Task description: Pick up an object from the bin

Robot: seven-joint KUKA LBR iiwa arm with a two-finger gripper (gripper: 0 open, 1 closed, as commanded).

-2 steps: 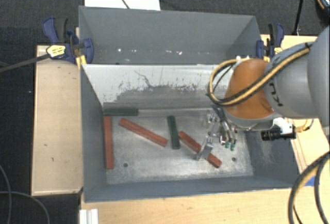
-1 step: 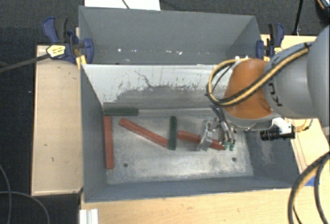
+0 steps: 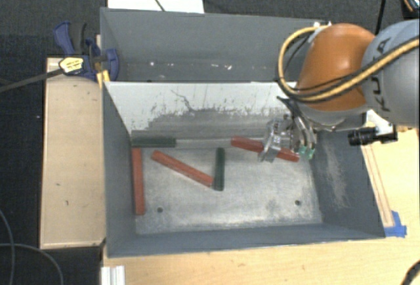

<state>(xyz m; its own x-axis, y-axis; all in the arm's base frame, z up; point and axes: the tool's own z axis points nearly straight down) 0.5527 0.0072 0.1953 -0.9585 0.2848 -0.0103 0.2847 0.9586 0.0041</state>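
Where the floor of the grey metal bin (image 3: 256, 201) meets its back wall, a dark green stick (image 3: 154, 142) lies flat along the join, in the back left corner.

Contents: five sticks, all flat on the floor, spread out, none stacked.
- Along the left wall, one red stick (image 3: 138, 182), running from just below the end of that green one toward the front left corner.
- Mid-floor, a second red stick (image 3: 182, 167) on a slant, one end toward the back left, the other toward the front.
- At that front end, a second dark green stick (image 3: 219, 169) lying front to back. The two ends meet or nearly meet; cannot tell if they touch.
- Near the back wall, toward the back right corner, a third red stick (image 3: 246, 144), slightly slanted, with its right end a little nearer the front.

Floor and back wall are scuffed and scratched.

Tool: the arm comes in over the right wall, and the orange cover (image 3: 335, 67) on its wrist sits above the back right corner. Below it the gripper (image 3: 271, 151) is low in the bin, directly on the third red stick, crossing it past the middle, toward the right end. Red shows on both sides of the gripper: a longer stretch to the left and a short end to the right. Cannot tell whether the gripper stands apart or is closed together on the stick, since its own body blocks the contact. Also cannot tell whether the stick lies on the floor or is raised off it. The other four sticks lie well apart from the gripper, toward the left wall and the middle.
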